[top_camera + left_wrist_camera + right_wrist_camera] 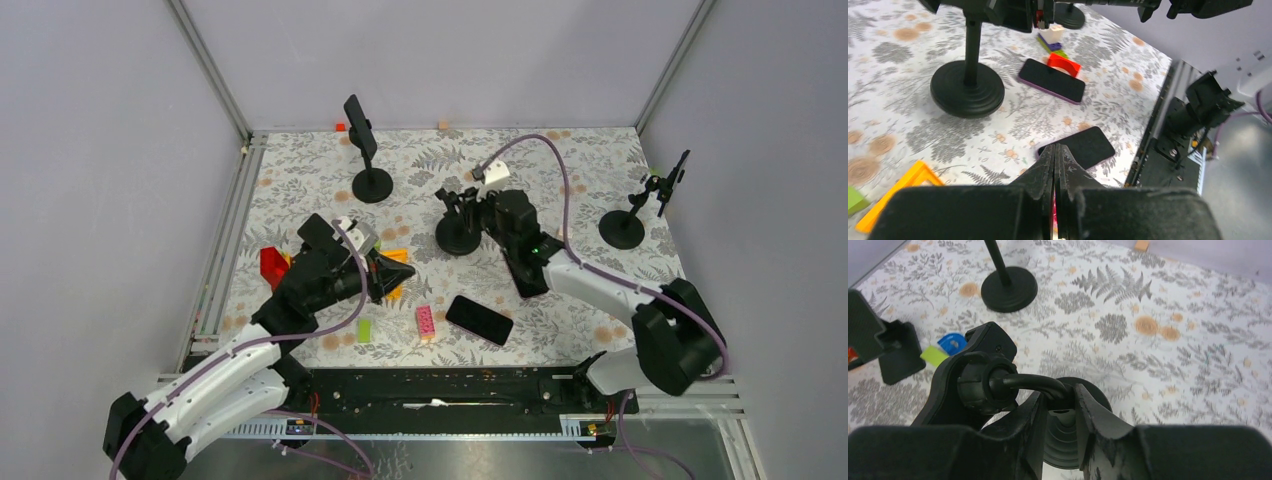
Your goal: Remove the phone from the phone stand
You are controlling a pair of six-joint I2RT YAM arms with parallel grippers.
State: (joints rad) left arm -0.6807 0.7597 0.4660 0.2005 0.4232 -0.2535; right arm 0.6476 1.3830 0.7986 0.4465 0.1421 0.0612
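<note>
Three black phone stands are on the floral table. My right gripper [472,208] is shut on the neck of the middle stand [458,236]. In the right wrist view its fingers [1083,405] clamp the bent neck above the round base [1098,395], and the cradle [979,374] holds no phone. A black phone [479,319] lies flat at the front, and a purple-edged phone [527,277] lies under my right arm. The far-left stand [372,185] holds a phone [360,126]. My left gripper [396,272] is shut and empty, with its tips [1055,148] in the air to the left of the black phone [1088,146].
The right stand [622,228] holds no phone. Coloured toy blocks lie around my left gripper: red [272,265], orange [397,256], green [364,329], pink [425,320]. Walls enclose the table; a black rail [450,385] runs along the front.
</note>
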